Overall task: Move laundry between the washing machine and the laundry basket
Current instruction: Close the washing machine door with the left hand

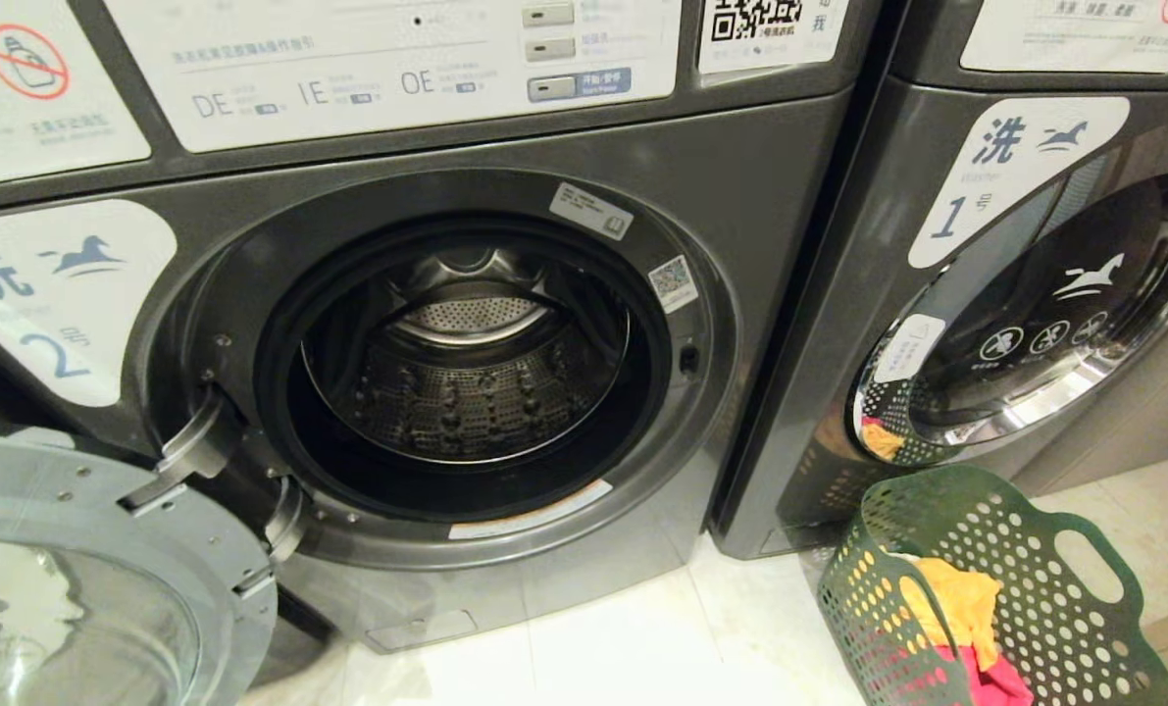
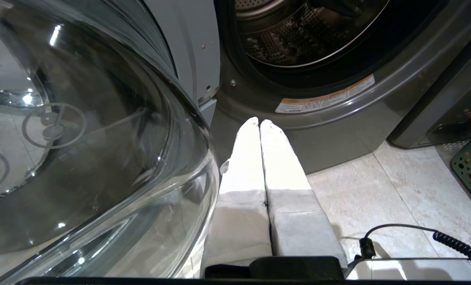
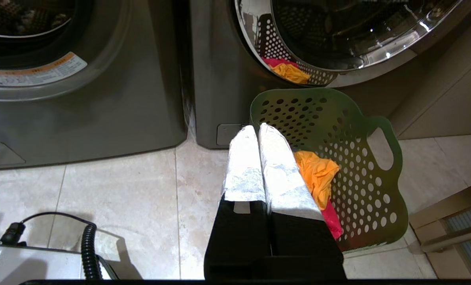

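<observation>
Washing machine (image 1: 466,353): door standing open — drum awaiting a load.
Laundry basket (image 1: 1064,549): holding laundry (image 1: 956,598) beside it.
Left gripper (image 2: 259,122), right gripper (image 3: 257,128): both closed, hanging empty.

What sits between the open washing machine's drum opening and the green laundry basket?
Head view: washing machine 2's front panel, the corner of machine 1, and bare floor tile before the basket.

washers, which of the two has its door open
The washer marked 2, on the left: its glass door is swung out and the drum is bare. The washer marked 1, behind the green basket, has its door shut.
</observation>
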